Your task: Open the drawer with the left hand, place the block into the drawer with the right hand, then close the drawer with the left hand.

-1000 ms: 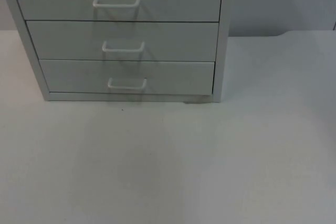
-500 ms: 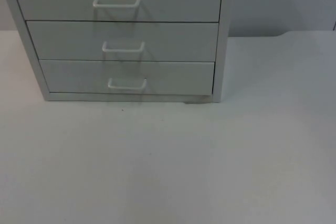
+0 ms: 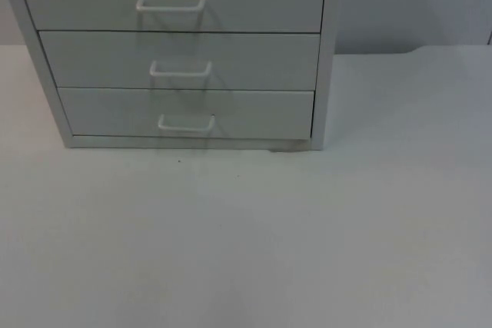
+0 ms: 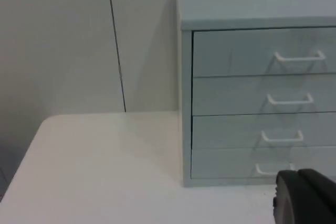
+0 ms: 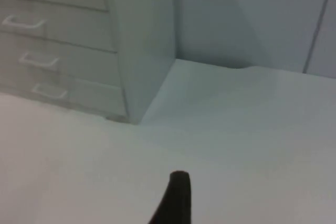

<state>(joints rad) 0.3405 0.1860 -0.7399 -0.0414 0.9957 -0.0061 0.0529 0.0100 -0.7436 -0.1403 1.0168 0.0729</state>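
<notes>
Standing shut, drawer cabinet [image 3: 184, 59] — top cut off in the top view, left gripper [image 4: 307, 195] fingertip in front of it in the left wrist view

cabinet [image 3: 177, 51] sits on the table [image 3: 307, 236] at the back left, wall [image 3: 407, 1] right behind it, all drawers [image 3: 184, 113] shut

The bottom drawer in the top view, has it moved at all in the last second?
No. The bottom drawer sits shut, its front flush with the cabinet frame as before, handle in the same spot.
</notes>
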